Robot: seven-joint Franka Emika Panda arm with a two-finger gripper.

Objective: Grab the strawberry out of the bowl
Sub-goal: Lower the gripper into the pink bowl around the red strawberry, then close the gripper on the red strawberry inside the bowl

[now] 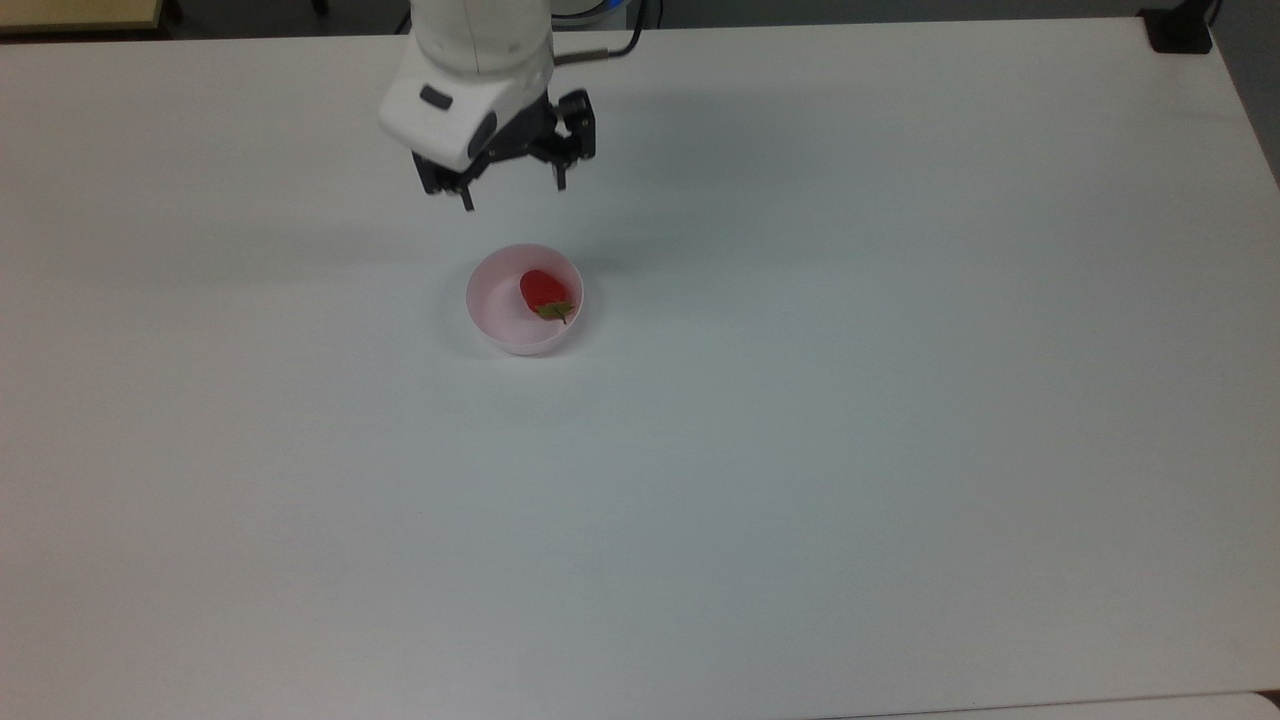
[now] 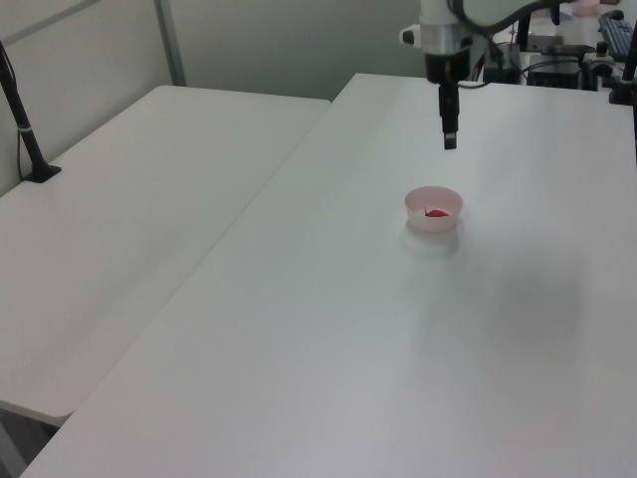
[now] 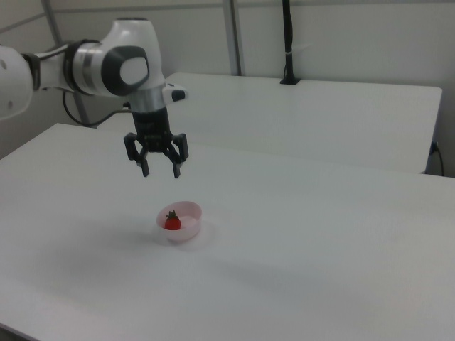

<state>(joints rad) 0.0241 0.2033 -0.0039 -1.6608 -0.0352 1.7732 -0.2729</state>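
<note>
A pale pink bowl (image 1: 500, 315) (image 2: 420, 209) (image 3: 190, 229) sits on the white table (image 1: 800, 400). Inside it lies a red strawberry (image 1: 541, 290) (image 2: 435, 212) (image 3: 172, 223) with a green leafy cap. In the top view the berry rests toward the bowl's right side. My gripper (image 1: 513, 194) (image 2: 450, 139) (image 3: 161, 170) hangs open above the table, just beyond the bowl on the arm's side, with nothing between its fingers. It is well above the bowl's rim in the right view.
A second white table (image 2: 129, 229) (image 3: 320, 114) stands alongside, with a black pole (image 2: 22, 124) (image 3: 288, 42) clamped to it. A black clamp (image 1: 1178, 30) sits at the top view's far right corner. Equipment (image 2: 567, 50) is behind the table.
</note>
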